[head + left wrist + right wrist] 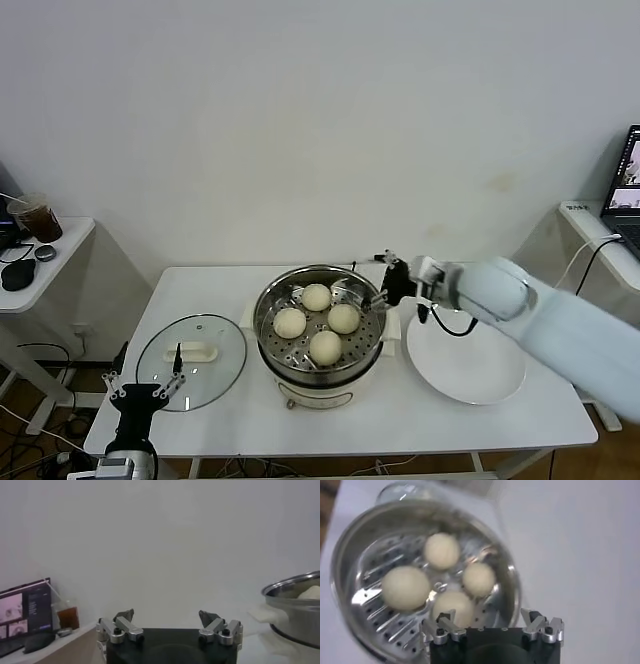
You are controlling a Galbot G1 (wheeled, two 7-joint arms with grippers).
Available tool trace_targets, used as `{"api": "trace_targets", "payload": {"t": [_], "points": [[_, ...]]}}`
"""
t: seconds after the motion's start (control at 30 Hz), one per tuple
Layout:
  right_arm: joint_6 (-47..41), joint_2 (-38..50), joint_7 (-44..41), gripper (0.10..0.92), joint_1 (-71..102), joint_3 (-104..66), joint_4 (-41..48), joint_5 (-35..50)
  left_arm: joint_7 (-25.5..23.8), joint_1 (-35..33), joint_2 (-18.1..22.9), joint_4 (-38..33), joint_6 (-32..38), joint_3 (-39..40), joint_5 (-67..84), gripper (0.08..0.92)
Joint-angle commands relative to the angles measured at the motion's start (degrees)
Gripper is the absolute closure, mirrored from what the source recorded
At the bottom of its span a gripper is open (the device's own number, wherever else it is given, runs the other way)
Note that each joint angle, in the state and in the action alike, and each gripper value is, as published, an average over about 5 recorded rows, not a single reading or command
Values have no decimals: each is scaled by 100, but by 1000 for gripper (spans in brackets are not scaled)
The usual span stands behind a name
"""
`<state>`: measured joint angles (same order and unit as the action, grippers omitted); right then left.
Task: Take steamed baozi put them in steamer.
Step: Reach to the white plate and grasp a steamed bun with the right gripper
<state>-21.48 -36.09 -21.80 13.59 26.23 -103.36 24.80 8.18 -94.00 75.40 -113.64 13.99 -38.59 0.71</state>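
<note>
The steel steamer (pixel 268 300) stands mid-table with several cream-white baozi (pixel 316 297) on its perforated tray. My right gripper (pixel 378 291) is open and empty, hovering just above the steamer's right rim. In the right wrist view the baozi (pixel 405 587) lie in the steamer (pixel 512 585), beyond the open gripper (pixel 488 616). My left gripper (pixel 140 392) is open and empty, held well above the table's front left. In the left wrist view it (pixel 167 615) points at the wall, with the steamer (pixel 295 610) at the side.
A glass lid (pixel 190 362) with a white handle lies left of the steamer. A bare white plate (pixel 465 355) lies right of it, under my right arm. A side table with a drink cup (pixel 35 215) stands far left; a laptop (pixel 628 190) far right.
</note>
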Motion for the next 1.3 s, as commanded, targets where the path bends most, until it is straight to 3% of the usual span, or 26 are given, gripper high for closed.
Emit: {"api": "trace_targets", "payload": {"t": [0.03, 0.3, 0.47, 0.6, 0.83, 1.07, 1.3], "points": [[2505, -1331, 1166, 203, 5752, -5433, -435, -1404, -19, -15, 16, 25, 110, 109, -33, 177], [3745, -3623, 555, 203, 6728, -7330, -497, -1921, 55, -58, 14, 33, 185, 198, -483, 177], [3796, -4312, 439, 203, 7123, -8097, -714, -1622, 549, -40, -14, 157, -6, 105, -1957, 177], [3656, -4525, 545, 203, 7491, -8347, -841, -1411, 881, -29, -156, 531, -159, -244, -4138, 177], [3523, -4879, 761, 203, 7881, -8400, -987, -1444, 714, -154, -820, 1197, -280, -415, -6764, 177], [3470, -5078, 849, 203, 8035, -8336, -1034, -1461, 738, 442, -1193, 2048, -56, 78, -7605, 177], [3493, -5180, 837, 203, 8086, -8290, -978, -1489, 751, 1650, -1301, 2887, 79, 451, -7838, 177]]}}
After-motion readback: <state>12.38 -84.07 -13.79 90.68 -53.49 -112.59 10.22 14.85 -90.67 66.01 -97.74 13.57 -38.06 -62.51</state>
